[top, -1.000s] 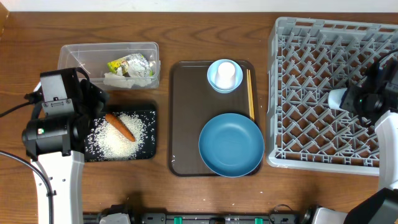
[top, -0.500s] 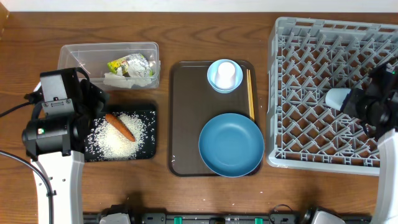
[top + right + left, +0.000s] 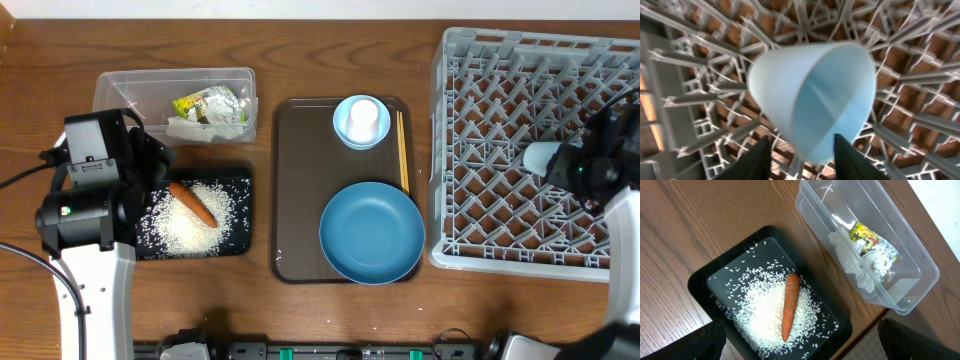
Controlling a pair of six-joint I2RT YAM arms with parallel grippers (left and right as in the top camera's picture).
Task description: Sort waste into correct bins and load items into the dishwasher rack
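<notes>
My right gripper point(image 3: 800, 155) is partly open at the pale-blue cup point(image 3: 810, 95), which lies on its side on the pegs of the grey dishwasher rack point(image 3: 500, 60); the cup point(image 3: 541, 157) is near the middle of the rack's visible part. My left gripper point(image 3: 800, 347) is open and empty above the black tray point(image 3: 700, 280), which holds loose rice point(image 3: 760, 310) and the carrot point(image 3: 790, 305). The clear tub point(image 3: 920, 275) holds the yellow-green wrapper point(image 3: 867, 235) and the white tissue point(image 3: 850, 262). The white cup point(image 3: 363, 118) stands in the small light-blue bowl point(image 3: 343, 130).
The brown serving tray point(image 3: 300, 200) in the middle carries the large dark-blue bowl point(image 3: 372, 233), the small bowl with the cup, and the chopsticks point(image 3: 403, 150) along its right edge. The rack's left wall stands close beside that tray.
My right arm shifted slightly right and then back left, the pale-blue cup lying on the rack. The left arm has not moved.
</notes>
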